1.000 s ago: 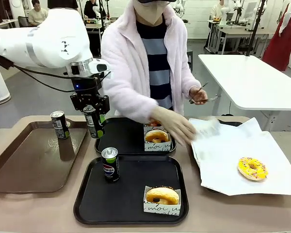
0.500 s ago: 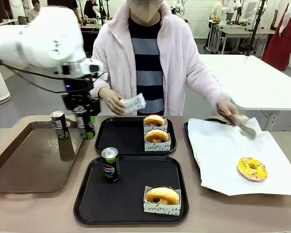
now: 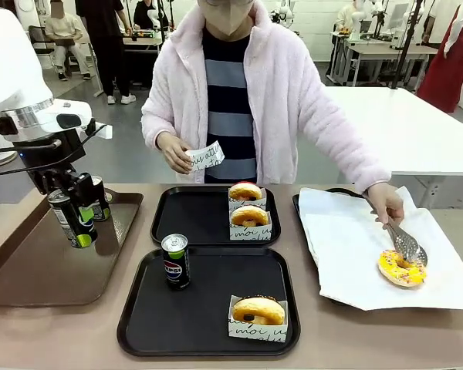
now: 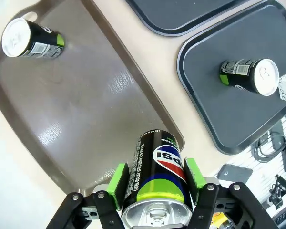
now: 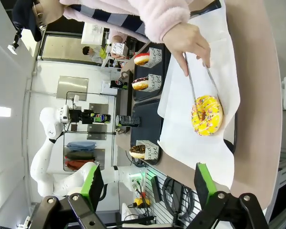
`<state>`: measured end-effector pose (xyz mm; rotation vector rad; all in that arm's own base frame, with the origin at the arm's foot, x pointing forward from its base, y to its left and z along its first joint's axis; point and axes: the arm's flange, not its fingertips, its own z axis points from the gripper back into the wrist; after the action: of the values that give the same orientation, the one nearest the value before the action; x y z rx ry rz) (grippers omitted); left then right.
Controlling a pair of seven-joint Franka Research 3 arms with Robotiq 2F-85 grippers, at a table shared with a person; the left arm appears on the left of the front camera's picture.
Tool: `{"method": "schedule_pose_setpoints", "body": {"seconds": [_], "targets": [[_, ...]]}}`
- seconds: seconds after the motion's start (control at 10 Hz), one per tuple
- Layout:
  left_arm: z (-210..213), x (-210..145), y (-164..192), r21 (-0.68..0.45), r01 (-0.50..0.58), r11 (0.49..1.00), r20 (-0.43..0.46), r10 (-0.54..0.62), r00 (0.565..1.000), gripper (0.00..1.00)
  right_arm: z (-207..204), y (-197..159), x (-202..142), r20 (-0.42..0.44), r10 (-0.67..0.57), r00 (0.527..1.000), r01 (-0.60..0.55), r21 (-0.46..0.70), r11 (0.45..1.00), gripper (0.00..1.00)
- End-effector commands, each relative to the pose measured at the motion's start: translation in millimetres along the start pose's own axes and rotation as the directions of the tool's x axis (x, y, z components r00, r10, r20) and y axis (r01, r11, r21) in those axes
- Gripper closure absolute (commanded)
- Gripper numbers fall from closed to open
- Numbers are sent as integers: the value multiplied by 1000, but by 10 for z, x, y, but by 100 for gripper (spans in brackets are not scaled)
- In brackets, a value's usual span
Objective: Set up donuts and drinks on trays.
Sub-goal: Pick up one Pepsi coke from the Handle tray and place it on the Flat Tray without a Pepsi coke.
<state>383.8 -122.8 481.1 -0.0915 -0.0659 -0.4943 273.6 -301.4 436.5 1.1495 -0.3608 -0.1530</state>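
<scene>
Left claw [image 3: 72, 221] moved can [image 3: 62, 216] (gripped) over brown tray [image 3: 54, 271].

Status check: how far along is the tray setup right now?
Done: the near tray has a can and a sleeved donut; the far tray has two sleeved donuts. In hand: the left gripper grips another can above the brown tray; the person's tongs are on the yellow donut. Left: a can for the far tray.

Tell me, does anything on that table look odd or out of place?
Nothing is spilled or damaged. The one mismatch: the far black tray holds two sleeved donuts and no can, while the near black tray has one can and one donut.
</scene>
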Motion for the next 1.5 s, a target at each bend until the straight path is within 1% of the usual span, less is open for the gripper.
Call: {"method": "schedule_pose_setpoints", "body": {"seconds": [0.0, 0.1, 0.2, 0.5, 0.6, 0.7, 0.8, 0.9, 1.0, 1.1, 1.3, 1.4], "targets": [[3, 75, -9, 10, -16, 1000, 30, 16, 999, 40, 14, 11, -3, 5, 8, 1000, -8, 13, 1000, 0], [24, 63, 21, 22, -86, 996, -6, 86, 996, 40, 14, 11, -3, 5, 8, 1000, -8, 13, 1000, 0], [-3, 15, -2, 2, -1, 1000, 6, 1, 1000, 40, 14, 11, -3, 5, 8, 1000, -8, 13, 1000, 0], [-3, 15, -2, 2, -1, 1000, 6, 1, 1000, 40, 14, 11, -3, 5, 8, 1000, -8, 13, 1000, 0], [-22, 24, -9, 2, -20, 1000, 1, 20, 1000, 40, 14, 11, -3, 5, 8, 1000, -8, 13, 1000, 0], [-8, 103, -112, 19, 19, 1000, 7, -19, 1000, 40, 14, 11, -3, 5, 8, 1000, -8, 13, 1000, 0], [15, 318, -184, 13, 48, 999, -9, -48, 999, 40, 14, 11, -3, 5, 8, 1000, -8, 13, 1000, 0], [-20, 454, -268, 0, 56, 998, -16, -56, 998, 40, 14, 11, -3, 5, 8, 1000, -8, 13, 1000, 0], [-29, 616, -319, 1, 59, 998, -8, -59, 998, 40, 14, 11, -3, 5, 8, 1000, -8, 13, 1000, 0], [17, 854, -339, 26, 74, 997, 5, -74, 997, 40, 14, 11, -3, 5, 8, 1000, -8, 13, 1000, 0], [-57, 1164, -462, 28, 65, 997, 51, -66, 997, 40, 14, 11, -3, 5, 8, 1000, -8, 13, 1000, 0], [-64, 1362, -473, 17, 70, 997, 103, -72, 992, 40, 14, 11, -3, 5, 8, 1000, -8, 13, 1000, 0]]}}
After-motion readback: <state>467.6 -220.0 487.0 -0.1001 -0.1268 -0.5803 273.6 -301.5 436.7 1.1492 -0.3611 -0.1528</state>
